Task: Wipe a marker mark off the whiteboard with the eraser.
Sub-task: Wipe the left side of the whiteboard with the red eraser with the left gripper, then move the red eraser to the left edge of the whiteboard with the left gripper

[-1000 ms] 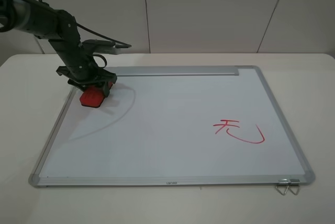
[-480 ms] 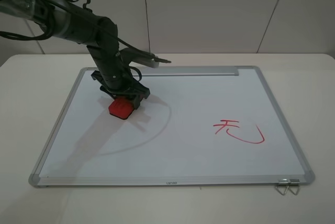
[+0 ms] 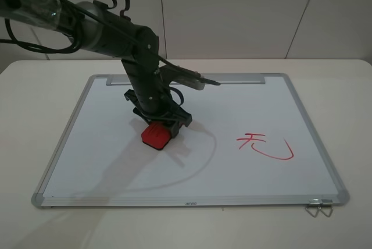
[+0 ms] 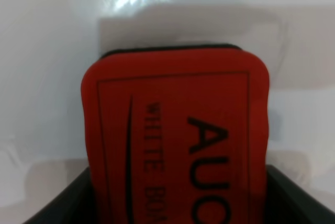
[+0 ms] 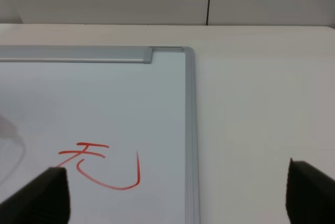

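The red eraser point(image 3: 157, 137) with black lettering point(image 4: 178, 130) rests flat on the whiteboard point(image 3: 232, 103), left of its middle. My left gripper point(image 3: 158, 125) is shut on it from above, its dark fingers point(image 4: 57, 203) at both sides. The only red marker mark point(image 3: 264, 144) in view is a character with two short horizontal strokes and a long hooked tail, to the right of the eraser and apart from it. My right gripper point(image 5: 178, 198) is open, held up off the board and facing its right part, with that mark point(image 5: 99, 164) and the board's silver frame point(image 5: 189, 130) in view.
A silver tray strip point(image 3: 232, 78) runs along the board's far edge. A metal binder clip point(image 3: 319, 207) sits at the near right corner. The board lies on a white table point(image 3: 349, 86) against a white wall. The left arm's cable point(image 3: 192, 75) hangs over the board.
My left gripper has slid the eraser from the board's far left corner toward the middle, nearer to the red mark. The mark looks unchanged.
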Action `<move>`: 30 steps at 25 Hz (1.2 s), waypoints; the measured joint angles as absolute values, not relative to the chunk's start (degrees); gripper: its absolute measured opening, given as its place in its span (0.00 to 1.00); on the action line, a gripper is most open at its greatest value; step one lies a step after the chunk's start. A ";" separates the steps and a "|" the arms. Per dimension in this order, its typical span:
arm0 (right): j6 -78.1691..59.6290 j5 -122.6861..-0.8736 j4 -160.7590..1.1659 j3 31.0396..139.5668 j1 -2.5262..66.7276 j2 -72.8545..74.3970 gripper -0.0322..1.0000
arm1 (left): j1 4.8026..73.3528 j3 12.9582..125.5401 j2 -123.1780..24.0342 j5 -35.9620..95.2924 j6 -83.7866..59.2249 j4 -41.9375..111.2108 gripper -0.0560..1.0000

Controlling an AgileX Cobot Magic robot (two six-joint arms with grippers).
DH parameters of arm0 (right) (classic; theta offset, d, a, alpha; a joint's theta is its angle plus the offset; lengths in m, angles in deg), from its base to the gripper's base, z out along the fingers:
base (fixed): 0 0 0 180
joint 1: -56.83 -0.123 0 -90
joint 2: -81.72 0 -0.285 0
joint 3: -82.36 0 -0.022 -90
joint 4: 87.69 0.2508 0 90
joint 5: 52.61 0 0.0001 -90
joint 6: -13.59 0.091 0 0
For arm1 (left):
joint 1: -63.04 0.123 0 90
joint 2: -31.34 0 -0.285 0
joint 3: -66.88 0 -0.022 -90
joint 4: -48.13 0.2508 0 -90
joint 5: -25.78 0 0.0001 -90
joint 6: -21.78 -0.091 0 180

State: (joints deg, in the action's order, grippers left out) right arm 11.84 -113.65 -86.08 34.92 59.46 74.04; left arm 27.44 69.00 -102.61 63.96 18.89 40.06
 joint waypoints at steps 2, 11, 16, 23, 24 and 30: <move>11.84 -113.65 -86.08 34.92 59.46 74.04 0.72 | 27.44 68.24 -101.18 64.23 19.26 38.36 0.59; 11.84 -113.65 -86.08 34.92 59.46 74.04 0.72 | 30.05 66.24 -90.91 67.66 26.57 38.33 0.59; 11.84 -113.65 -86.08 34.92 59.46 74.04 0.72 | 32.00 64.87 -87.82 68.51 31.63 42.12 0.59; 11.84 -113.65 -86.08 34.92 59.46 74.04 0.72 | 32.22 54.41 -82.16 65.38 42.24 52.21 0.59; 11.84 -113.65 -86.08 34.92 59.46 74.04 0.72 | 32.50 52.95 -81.07 64.70 43.20 52.51 0.59; 11.84 -113.65 -86.08 34.92 59.46 74.04 0.72 | 34.95 41.48 -75.79 58.60 46.17 52.81 0.59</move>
State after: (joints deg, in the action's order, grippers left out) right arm 11.84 -113.65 -86.08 34.92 59.46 74.04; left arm 34.95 41.48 -75.79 58.60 46.17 52.81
